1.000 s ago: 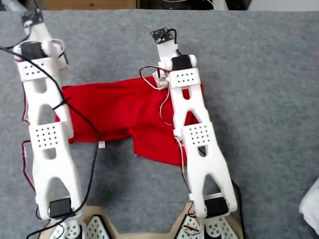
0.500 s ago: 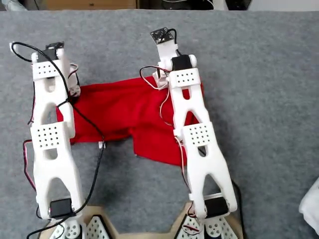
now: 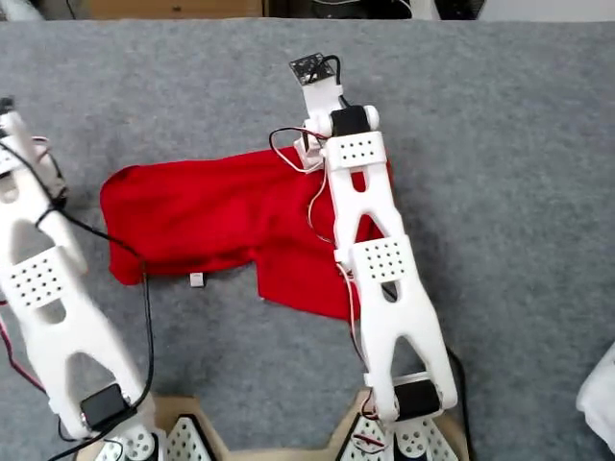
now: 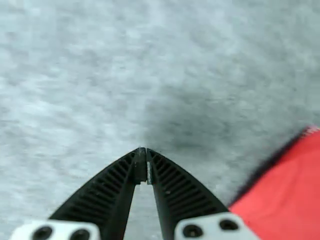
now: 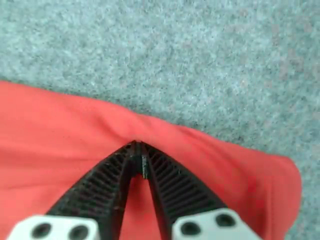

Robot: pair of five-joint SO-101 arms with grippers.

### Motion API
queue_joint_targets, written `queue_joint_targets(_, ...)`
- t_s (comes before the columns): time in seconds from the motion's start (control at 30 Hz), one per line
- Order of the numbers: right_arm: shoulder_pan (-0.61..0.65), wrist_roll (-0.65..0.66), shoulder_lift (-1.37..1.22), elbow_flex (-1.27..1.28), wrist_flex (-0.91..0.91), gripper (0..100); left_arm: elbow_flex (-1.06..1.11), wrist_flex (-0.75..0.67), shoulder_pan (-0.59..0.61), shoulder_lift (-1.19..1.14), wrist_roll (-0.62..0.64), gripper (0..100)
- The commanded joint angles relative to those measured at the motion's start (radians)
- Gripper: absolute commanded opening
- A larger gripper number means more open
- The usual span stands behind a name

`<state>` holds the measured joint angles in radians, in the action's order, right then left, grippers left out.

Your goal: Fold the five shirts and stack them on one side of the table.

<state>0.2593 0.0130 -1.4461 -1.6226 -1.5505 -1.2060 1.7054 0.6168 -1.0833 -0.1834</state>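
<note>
A red shirt (image 3: 211, 216) lies partly folded on the grey felt table (image 3: 500, 192), left of centre. My right gripper (image 5: 138, 148) is shut on the shirt's far edge (image 5: 210, 150), and the fabric puckers at its tips. In the high view that arm (image 3: 370, 240) stretches over the shirt's right part. My left gripper (image 4: 142, 153) is shut with nothing in it, hanging over bare felt, with a corner of the red shirt (image 4: 287, 192) beside it. The left arm (image 3: 43, 279) stands at the table's far left, off the shirt.
A small white tag (image 3: 196, 279) lies on the felt just in front of the shirt. A white cloth bundle (image 3: 601, 394) pokes in at the right edge. Bare felt extends to the right and behind the shirt.
The left arm has swung off the shirt's left edge to the table's far left, leaving that edge uncovered and lying flat. The right arm has not moved.
</note>
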Motion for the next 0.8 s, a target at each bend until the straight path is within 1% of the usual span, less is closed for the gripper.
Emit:
queue_joint_targets(0.0, -0.028, 0.009, 0.004, -0.03, 0.009, 0.5, -0.058, -0.014, 0.054, 0.022, -0.035, 2)
queue_joint_targets(0.13, -0.028, 0.009, 0.004, -0.03, 0.009, 0.5, -0.058, -0.014, 0.1, 0.025, -0.037, 2)
queue_joint_targets(0.23, -0.022, 0.009, 0.007, -0.041, 0.008, 0.5, -0.06, -0.002, 0.098, 0.033, -0.035, 2)
queue_joint_targets(0.33, -0.012, 0.011, 0.074, -0.047, -0.006, 0.5, -0.1, 0.058, 0.052, 0.061, -0.034, 2)
queue_joint_targets(0.43, 0.002, 0.018, 0.183, -0.047, -0.077, 0.9, -0.109, 0.057, -0.006, 0.136, -0.034, 2)
queue_joint_targets(0.5, 0.024, 0.054, 0.26, -0.044, -0.126, 0.9, -0.081, 0.057, -0.04, 0.229, -0.034, 2)
queue_joint_targets(0.57, 0.044, 0.075, 0.317, -0.044, -0.167, 0.9, -0.005, 0.057, -0.072, 0.329, -0.038, 2)
queue_joint_targets(0.63, 0.054, 0.077, 0.361, -0.045, -0.195, 2.1, 0.118, 0.057, -0.103, 0.43, -0.038, 2)
queue_joint_targets(0.7, 0.058, 0.091, 0.395, -0.045, -0.229, 7.2, 0.273, 0.057, -0.138, 0.535, -0.038, 2)
queue_joint_targets(0.77, 0.054, 0.132, 0.423, -0.042, -0.236, 13.9, 0.448, 0.055, -0.184, 0.639, -0.04, 2)
